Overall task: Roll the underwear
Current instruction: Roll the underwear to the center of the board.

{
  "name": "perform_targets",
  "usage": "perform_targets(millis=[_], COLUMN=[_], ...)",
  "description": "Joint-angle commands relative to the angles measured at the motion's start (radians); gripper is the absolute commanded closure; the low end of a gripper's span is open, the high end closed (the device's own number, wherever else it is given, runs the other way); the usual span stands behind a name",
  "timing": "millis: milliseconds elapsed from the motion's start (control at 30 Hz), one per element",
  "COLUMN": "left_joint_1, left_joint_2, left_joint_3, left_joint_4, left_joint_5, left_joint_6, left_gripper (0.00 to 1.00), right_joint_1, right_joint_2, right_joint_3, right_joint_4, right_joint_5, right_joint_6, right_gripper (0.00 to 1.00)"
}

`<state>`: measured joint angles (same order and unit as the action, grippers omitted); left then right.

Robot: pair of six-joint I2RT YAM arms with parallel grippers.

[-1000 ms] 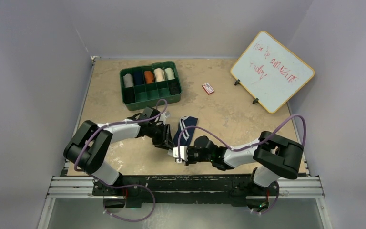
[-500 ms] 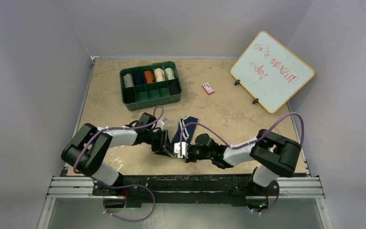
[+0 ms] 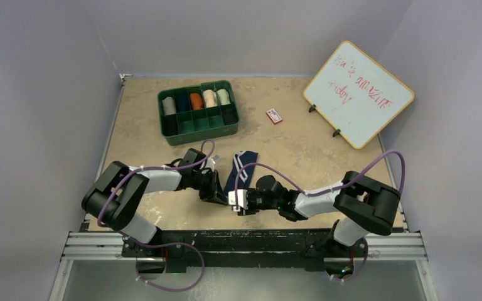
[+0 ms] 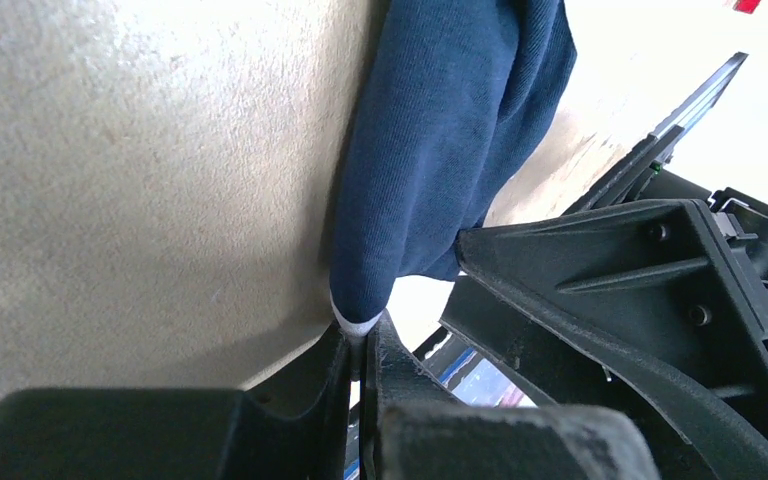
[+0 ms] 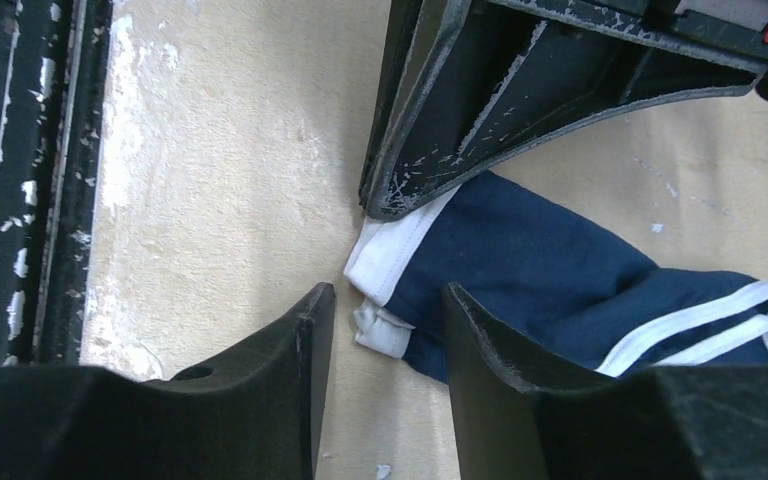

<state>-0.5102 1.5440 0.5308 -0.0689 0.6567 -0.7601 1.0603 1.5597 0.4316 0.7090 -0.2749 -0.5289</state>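
The navy blue underwear with white edging lies stretched on the tan table, front centre. It shows in the left wrist view and in the right wrist view. My left gripper is shut on its near white-edged corner. My right gripper is open, its fingertips straddling the white corner just beside the left gripper. Black rolled cloths are in the green tray.
A green compartment tray with several rolled cloths stands at the back left. A small red-and-white card lies behind the centre. A whiteboard leans at the back right. The metal table edge runs close in front.
My left gripper has dropped toward the front and closed in on the right gripper, pulling the navy cloth's near end with it. The right gripper has shifted slightly.
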Motion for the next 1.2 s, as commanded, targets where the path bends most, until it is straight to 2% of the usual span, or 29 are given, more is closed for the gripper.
perform_targets(millis=[0, 200, 267, 467, 500, 567, 700, 833, 1000, 1167], left_joint_1=[0.010, 0.016, 0.017, 0.019, 0.021, 0.026, 0.030, 0.033, 0.033, 0.034], left_joint_2=[-0.042, -0.047, -0.046, -0.052, -0.056, -0.064, -0.110, -0.164, -0.168, -0.133], left_joint_3=[0.034, 0.050, 0.051, 0.052, 0.052, 0.056, 0.054, 0.038, -0.025, -0.061], left_joint_4=[0.003, -0.024, -0.028, -0.063, -0.071, -0.091, -0.127, -0.132, -0.032, 0.050], left_joint_5=[-0.008, 0.001, 0.001, -0.029, -0.038, -0.059, -0.100, -0.139, -0.146, -0.097], left_joint_6=[-0.046, -0.053, -0.049, -0.030, -0.024, -0.016, -0.008, -0.013, -0.052, -0.080], left_gripper=[1.00, 1.00, 1.00, 1.00, 1.00, 0.92, 0.69, 0.56, 0.53, 0.59], right_joint_1=[0.014, 0.034, 0.038, 0.041, 0.040, 0.041, 0.040, 0.033, 0.028, 0.028], right_joint_2=[-0.014, 0.042, 0.066, 0.079, 0.080, 0.082, 0.079, 0.079, 0.105, 0.118], right_joint_3=[0.030, 0.052, 0.062, 0.047, 0.046, 0.042, 0.033, 0.041, 0.047, 0.043], right_joint_4=[-0.072, -0.068, -0.071, -0.023, -0.021, -0.014, 0.008, 0.044, 0.072, 0.069], right_joint_5=[0.064, 0.095, 0.119, 0.171, 0.172, 0.154, 0.062, -0.005, -0.033, -0.019], right_joint_6=[-0.107, -0.149, -0.154, -0.134, -0.126, -0.103, -0.016, 0.068, 0.117, 0.129], right_gripper=[0.53, 0.59, 0.66, 0.97, 0.99, 1.00, 1.00, 1.00, 1.00, 1.00])
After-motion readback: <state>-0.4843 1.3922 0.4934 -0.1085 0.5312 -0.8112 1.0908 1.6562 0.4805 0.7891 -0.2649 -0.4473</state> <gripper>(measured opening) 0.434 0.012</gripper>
